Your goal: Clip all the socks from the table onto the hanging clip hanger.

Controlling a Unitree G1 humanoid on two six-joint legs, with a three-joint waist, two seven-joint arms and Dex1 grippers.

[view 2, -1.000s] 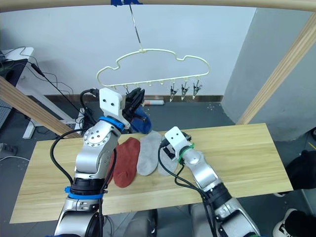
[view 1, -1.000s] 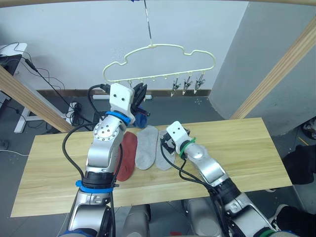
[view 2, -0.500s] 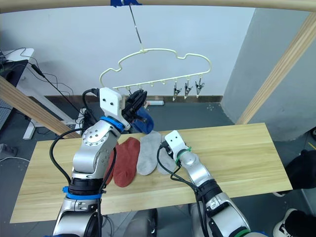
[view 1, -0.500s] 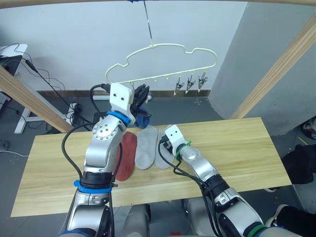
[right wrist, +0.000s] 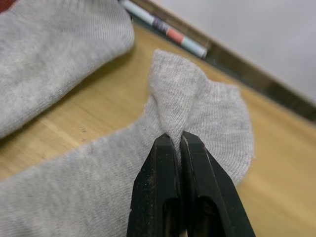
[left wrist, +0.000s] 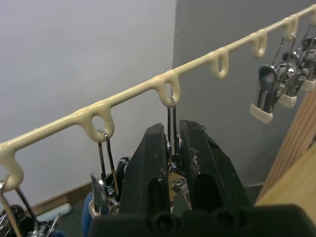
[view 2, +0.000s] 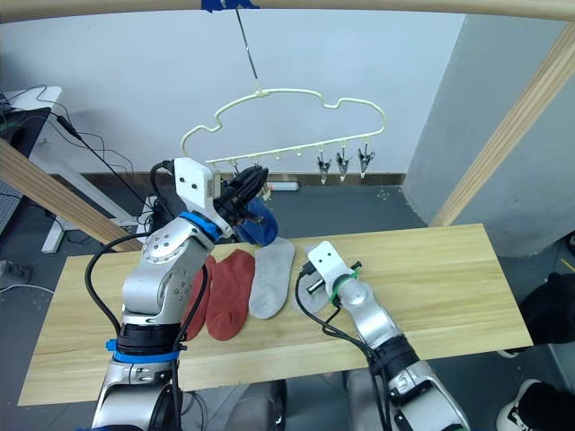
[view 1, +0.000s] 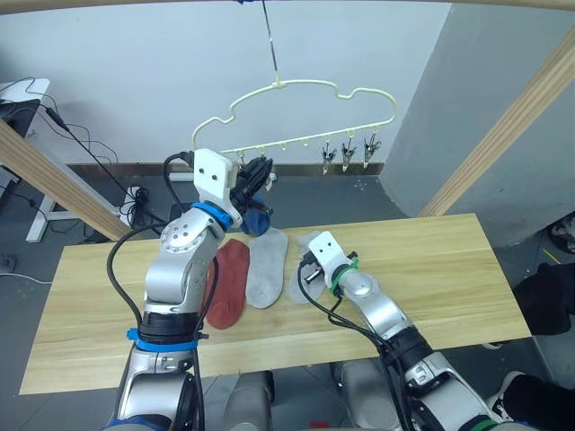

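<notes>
Left arm raised, forearm upright, wrist bent toward the hanger [view 1: 296,112]. Left end effector [left wrist: 170,148] sits just under the hanger's lower bar; its fingers [left wrist: 148,163] are pressed together on a metal clip [left wrist: 174,170] that hangs from one of the bar's loops. A blue sock [view 2: 256,224] hangs just beside that end effector, above the far edge of the counter [view 1: 449,278].

Right arm reaches low and forward over the counter, forearm slanting toward the row of socks. Right end effector [right wrist: 175,148] is clenched on a pinch of fabric near the end of a grey sock [right wrist: 207,108], which is drawn up into a small ridge between the fingers [right wrist: 160,158]; the rest of this sock lies flat on the wood.

On the counter, side by side: red sock [view 1: 232,283], second grey sock [view 1: 265,268], then the gripped grey sock. In the right eye view another red sock [view 2: 195,301] shows beside the left arm.

The left wrist view shows three free clips [left wrist: 276,91] bunched toward the far end of the bar. The right wrist view shows the ridge in the fabric.
</notes>
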